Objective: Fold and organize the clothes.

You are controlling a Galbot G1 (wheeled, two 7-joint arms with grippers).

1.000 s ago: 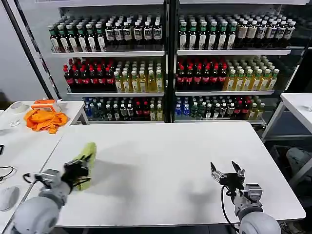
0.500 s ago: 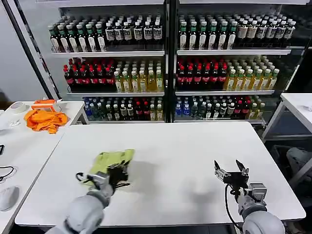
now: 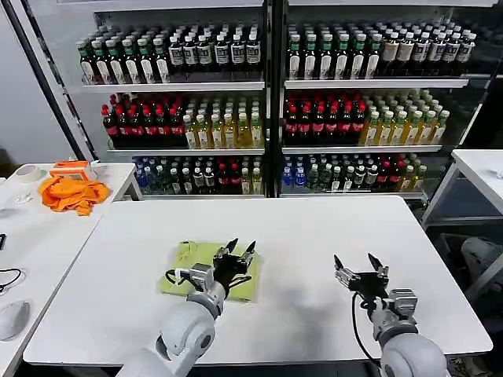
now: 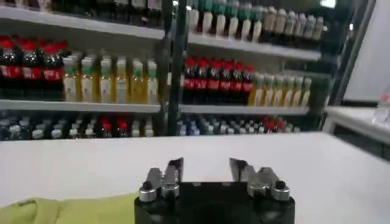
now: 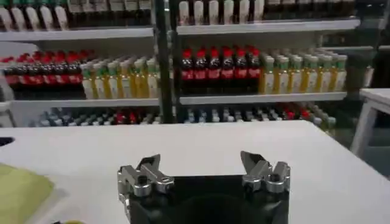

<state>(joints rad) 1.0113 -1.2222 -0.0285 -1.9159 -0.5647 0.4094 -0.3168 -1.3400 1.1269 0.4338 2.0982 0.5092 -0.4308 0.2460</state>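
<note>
The lime T-shirt [image 3: 192, 258] lies folded into a flat rectangle on the white table [image 3: 299, 228], left of centre. My left gripper [image 3: 241, 250] hovers open over the shirt's right side with nothing between its fingers. In the left wrist view the left gripper [image 4: 206, 167] points across the bare tabletop, and a strip of the lime shirt [image 4: 67, 210] shows beside it. My right gripper [image 3: 353, 263] stands open over the table's right front, apart from the shirt. The right wrist view has the right gripper [image 5: 201, 162] open and a corner of the shirt [image 5: 18, 192] far to one side.
Shelves of drink bottles [image 3: 267, 102] stand behind the table. A side table [image 3: 39, 228] on the left carries an orange cloth [image 3: 72, 192], a cable and small items. Another white table [image 3: 483, 169] stands at the far right.
My left arm swung from the table's left edge toward the centre, carrying the shirt, laid it flat and let go. The right gripper barely moved.
</note>
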